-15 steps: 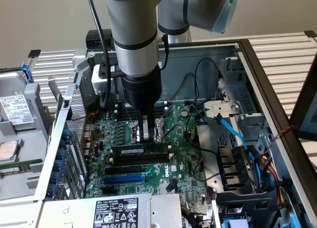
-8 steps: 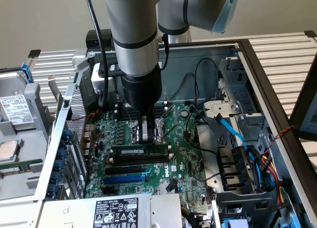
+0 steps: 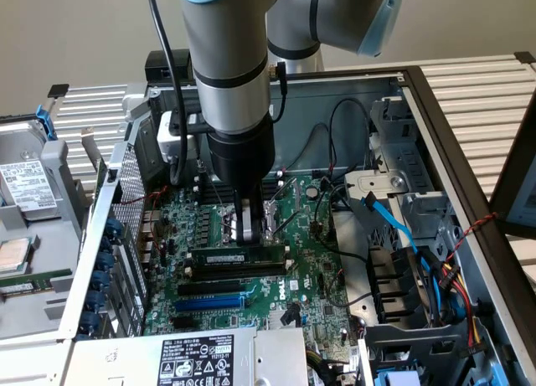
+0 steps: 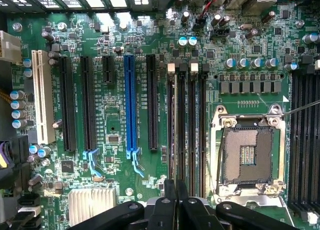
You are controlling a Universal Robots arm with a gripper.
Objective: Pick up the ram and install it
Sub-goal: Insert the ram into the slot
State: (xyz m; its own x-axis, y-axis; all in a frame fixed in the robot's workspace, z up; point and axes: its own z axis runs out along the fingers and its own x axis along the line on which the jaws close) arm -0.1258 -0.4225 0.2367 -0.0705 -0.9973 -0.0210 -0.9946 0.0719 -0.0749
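Well, from the exterior view the ram [image 3: 239,258] stands on edge in a slot on the motherboard [image 3: 310,260], level from end to end. Its small white label faces out, but the print is too fine to read. The fingers [image 3: 241,225] hang straight above its middle, clenched close together. Whether their tips touch its upper edge I cannot tell. Nearer the camera lie two black slots [image 3: 230,284] and one blue slot [image 3: 209,302]. A big black label [image 3: 197,357] on the metal box at the front edge carries rows of symbols and text, none legible. At the exterior view's left sit a hard drive [image 3: 25,189] with its own unreadable label, one square chip [image 3: 12,252] and a second green stick [image 3: 33,281], cut off by the frame. One blue cable [image 3: 389,223] crosses the drive bays. The arm hides the board's rear.

From the wrist view the two fingers [image 4: 170,205] have just a bare slit between them, above four narrow memory slots [image 4: 187,120] with white clips. Seen straight down, which slot carries the ram is hard to make out. Beside these are one blue slot [image 4: 130,105], three long black slots [image 4: 67,103], one short black slot [image 4: 109,70], one white slot [image 4: 40,95], one bare socket [image 4: 248,155] and one finned heatsink [image 4: 90,206]. White lettering beside the slots is too small to read.
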